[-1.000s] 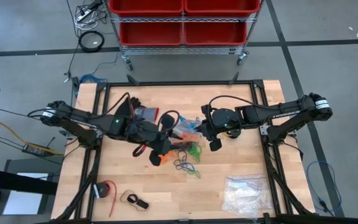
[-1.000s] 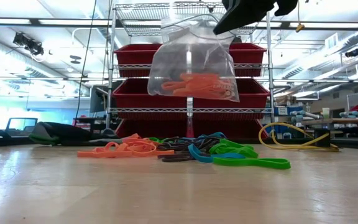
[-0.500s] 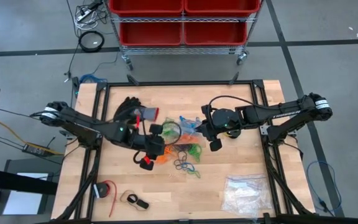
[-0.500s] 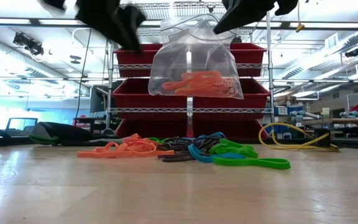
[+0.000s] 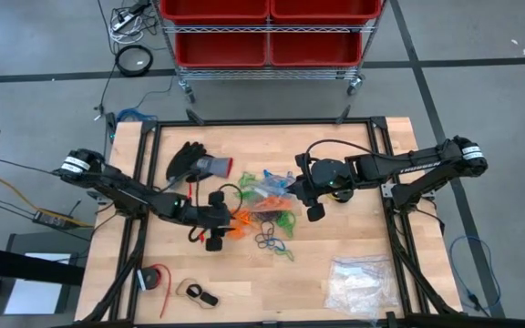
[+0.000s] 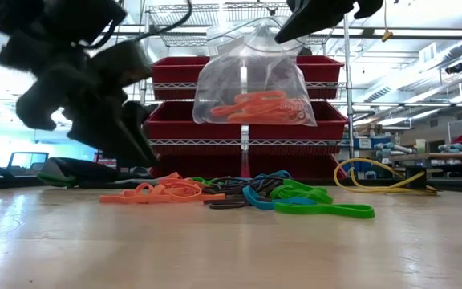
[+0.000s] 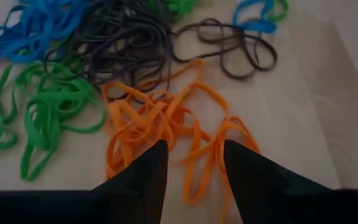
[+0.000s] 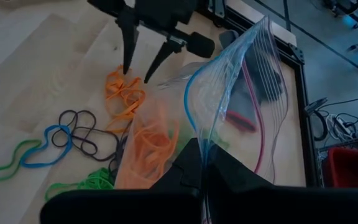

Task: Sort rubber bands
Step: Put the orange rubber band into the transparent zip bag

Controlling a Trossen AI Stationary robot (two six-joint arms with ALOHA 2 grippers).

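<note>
On the wooden table [image 5: 354, 246], left gripper [image 7: 191, 163] released over rubber bands [image 7: 166, 124]; right gripper [image 8: 199, 163] grasps bag [image 8: 229, 81].

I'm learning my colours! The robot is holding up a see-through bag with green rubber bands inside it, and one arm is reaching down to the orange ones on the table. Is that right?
Almost. The rubber bands inside the clear bag are orange, not green, as the low view shows. The right gripper holds the bag up, and the left gripper is open over the orange rubber bands on the table.

Printed lettering can be seen on the clear bag
</note>
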